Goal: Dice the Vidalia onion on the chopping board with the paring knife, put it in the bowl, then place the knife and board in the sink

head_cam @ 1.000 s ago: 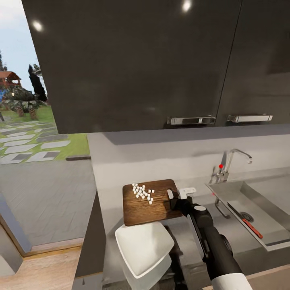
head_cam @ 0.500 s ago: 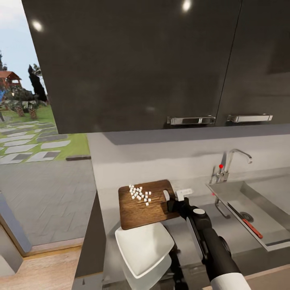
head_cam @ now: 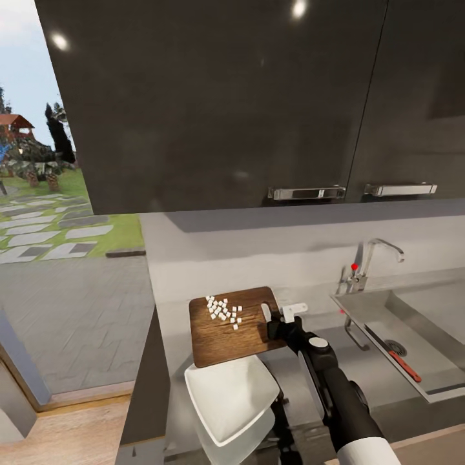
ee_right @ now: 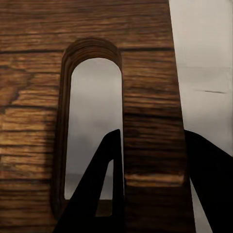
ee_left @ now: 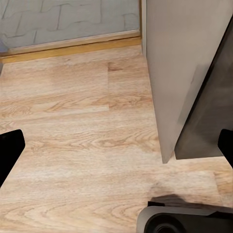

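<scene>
Onion (head_cam: 223, 309) diced, knife (head_cam: 399, 359) in sink (head_cam: 413, 310); right gripper (ee_right: 150, 160) clamped on board (head_cam: 226, 329), bowl (head_cam: 229, 397) unfilled; left fingers (ee_left: 9, 150) spread, empty.

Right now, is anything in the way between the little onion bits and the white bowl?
Nothing visible is. The diced onion lies on the chopping board, held at its handle end by the right gripper, and the bowl sits open just past the board's near edge.

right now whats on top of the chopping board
A loose cluster of diced onion sits on the chopping board toward its far left. The right gripper grips the handle-slot edge, hiding that strip of board.
</scene>
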